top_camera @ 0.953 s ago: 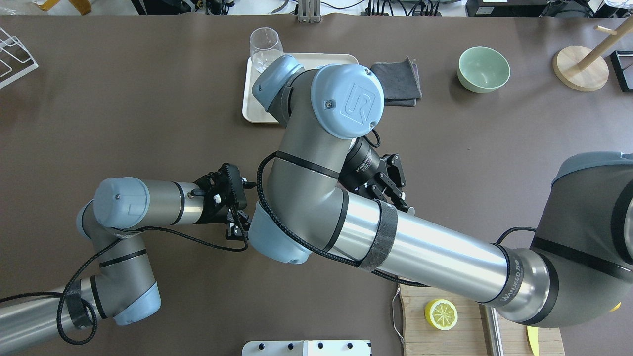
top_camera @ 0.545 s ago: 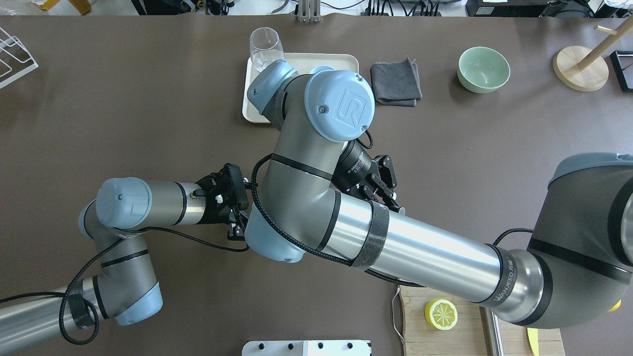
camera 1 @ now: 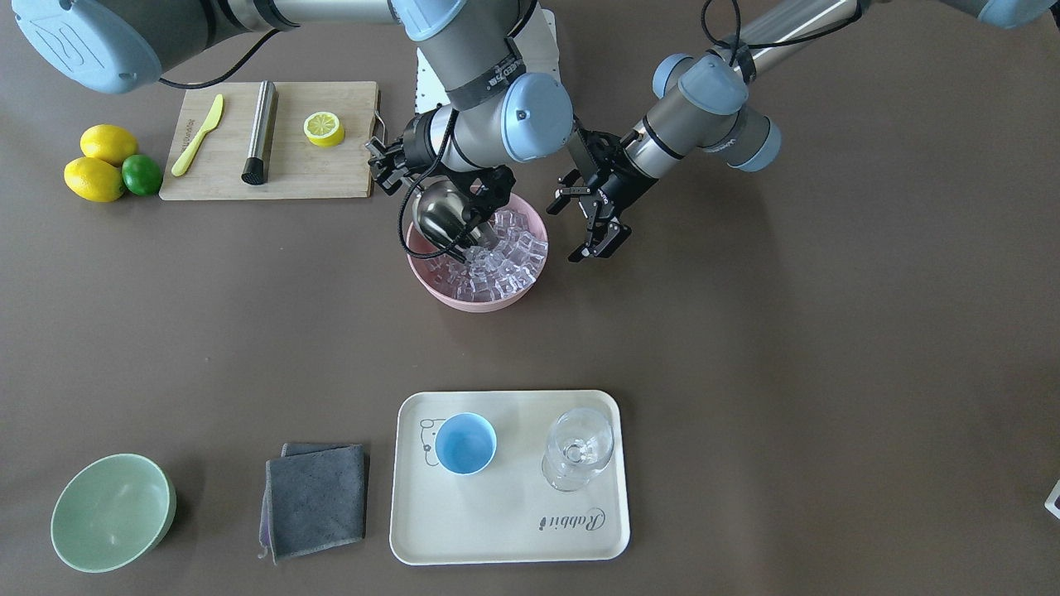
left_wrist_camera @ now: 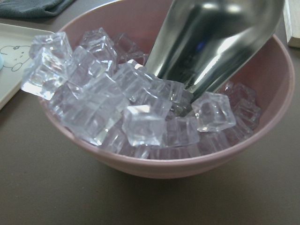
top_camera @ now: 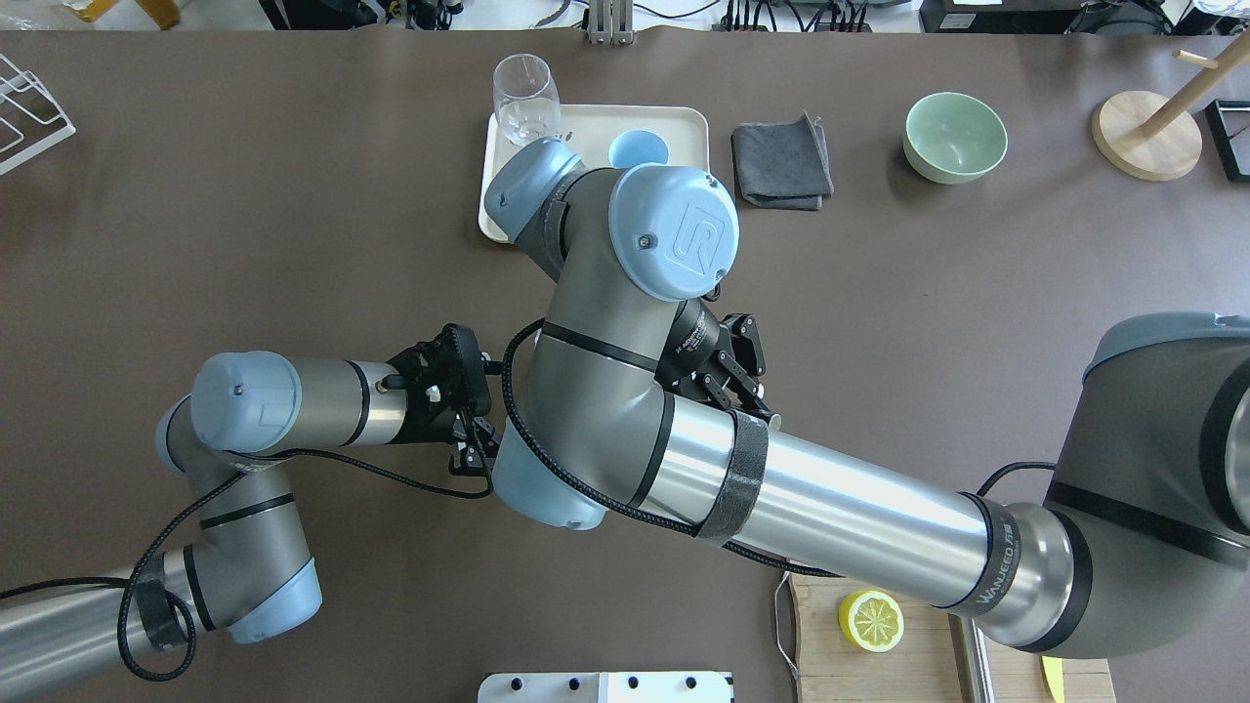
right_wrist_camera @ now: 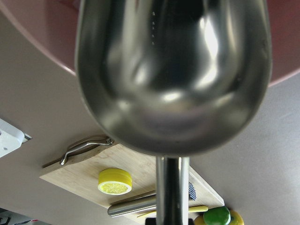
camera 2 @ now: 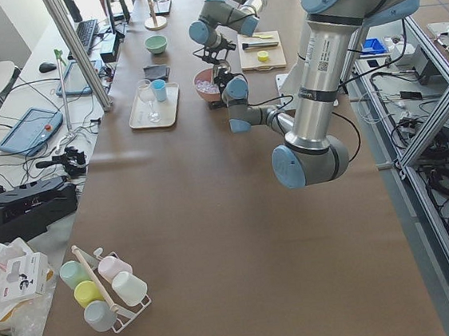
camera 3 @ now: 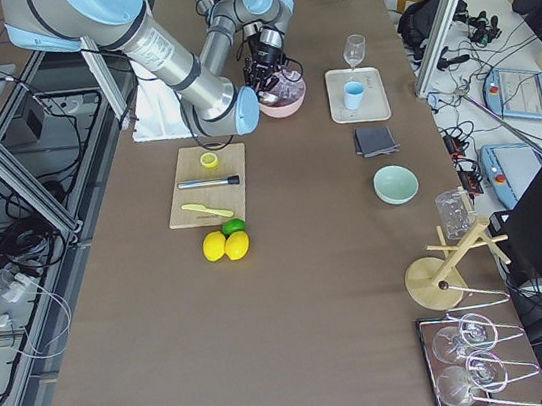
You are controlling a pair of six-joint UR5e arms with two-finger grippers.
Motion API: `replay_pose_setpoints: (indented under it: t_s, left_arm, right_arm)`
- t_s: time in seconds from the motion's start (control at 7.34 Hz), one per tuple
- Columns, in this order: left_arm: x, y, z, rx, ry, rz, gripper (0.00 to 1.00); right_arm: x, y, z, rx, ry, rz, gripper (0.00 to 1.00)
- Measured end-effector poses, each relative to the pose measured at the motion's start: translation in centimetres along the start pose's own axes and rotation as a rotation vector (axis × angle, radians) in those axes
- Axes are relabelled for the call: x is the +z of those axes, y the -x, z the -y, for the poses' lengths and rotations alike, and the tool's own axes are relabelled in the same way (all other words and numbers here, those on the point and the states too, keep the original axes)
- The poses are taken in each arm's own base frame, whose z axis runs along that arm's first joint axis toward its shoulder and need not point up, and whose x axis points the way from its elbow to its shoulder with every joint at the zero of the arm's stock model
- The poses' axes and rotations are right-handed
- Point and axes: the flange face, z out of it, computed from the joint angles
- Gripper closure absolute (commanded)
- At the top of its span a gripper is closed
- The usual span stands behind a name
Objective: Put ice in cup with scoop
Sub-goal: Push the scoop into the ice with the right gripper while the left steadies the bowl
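Observation:
A pink bowl [camera 1: 480, 300] holds the ice [camera 1: 507, 252], a heap of clear cubes that fills the left wrist view [left_wrist_camera: 117, 103]. The steel scoop [camera 1: 439, 217] is tilted into the bowl with its front edge among the cubes [left_wrist_camera: 211, 42]. My right gripper [camera 1: 387, 163] is shut on the scoop's handle; from overhead only the gripper [top_camera: 750, 392] shows, with bowl and scoop hidden under the arm. My left gripper [camera 1: 598, 247] hangs open just beside the bowl, apart from it. The light-blue cup [camera 1: 465, 444] stands empty on a cream tray [camera 1: 513, 530].
A clear stemmed glass [camera 1: 580, 447] shares the tray. A grey cloth [camera 1: 316, 497] and a green bowl [camera 1: 112, 511] lie beside it. A cutting board [camera 1: 331, 178] near the robot carries a knife, a steel cylinder and a lemon half; whole lemons and a lime [camera 1: 142, 175] sit beside it.
My right arm has swung toward the overhead view's left, taking its gripper and the scoop with it and uncovering the blue cup on the tray. The left arm has barely moved.

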Motion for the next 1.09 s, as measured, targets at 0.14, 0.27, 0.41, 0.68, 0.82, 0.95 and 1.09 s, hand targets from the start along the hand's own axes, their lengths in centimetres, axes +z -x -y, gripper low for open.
replay_pose_setpoints:
  t_s: [0.14,0.27,0.41,0.68,0.82,0.95,1.09]
  left_arm:
    - [0.0,0.0,0.0,0.000,0.000,0.000,0.02]
    - [0.0,0.0,0.0,0.000,0.000,0.001,0.02]
    - [0.0,0.0,0.0,0.000,0.000,0.002,0.02]
    - [0.0,0.0,0.0,0.000,-0.001,0.002,0.02]
    - [0.0,0.0,0.0,0.001,-0.001,0.003,0.02]
    - [0.0,0.0,0.0,0.001,-0.002,0.004,0.02]
    - [0.0,0.0,0.0,0.001,-0.002,0.005,0.02]
  right_arm:
    - [0.2,0.0,0.3,-0.007,-0.022,-0.004,1.00]
    - [0.3,0.0,0.4,-0.016,-0.051,-0.007,1.00]
    - [0.6,-0.1,0.3,-0.024,-0.090,-0.014,1.00]
    - [1.9,-0.6,-0.5,-0.051,-0.184,-0.032,1.00]
    - [2.6,-0.7,-0.7,-0.066,-0.231,-0.049,1.00]
    - [3.2,-0.7,-1.0,-0.083,-0.273,-0.073,1.00]
    - [3.8,-0.7,-1.5,-0.104,-0.320,-0.099,1.00]
